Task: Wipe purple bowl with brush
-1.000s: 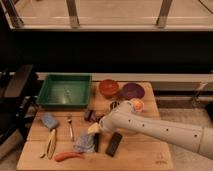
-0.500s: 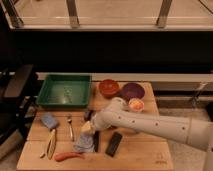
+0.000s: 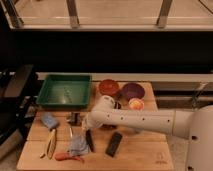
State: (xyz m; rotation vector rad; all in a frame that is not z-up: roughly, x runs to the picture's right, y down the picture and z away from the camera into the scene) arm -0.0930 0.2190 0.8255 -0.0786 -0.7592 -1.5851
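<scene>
The gripper (image 3: pixel 88 125) is found low over the left-middle of the wooden table (image 3: pixel 145 155), at the end of the white arm (image 3: pixel 145 121) that is stretched in from the right. It is placed just above the upper end of the brush (image 3: pixel 90 140), which is laid flat on the wood, running toward the front edge between a grey-blue cloth (image 3: pixel 78 146) and a black block (image 3: pixel 114 144). This placement is best explained as an approach to pick the brush up, since the wiping cannot be begun until the tool is held. Whether the gripper is closed on the brush or merely set over it cannot be told. The purple bowl (image 3: pixel 133 90) is set at the back right of the table, beside the red-orange bowl (image 3: pixel 108 86) and well apart from the brush, so a lift and a carry across the table would be needed. A green tray (image 3: pixel 64 105) is kept at the back left.
</scene>
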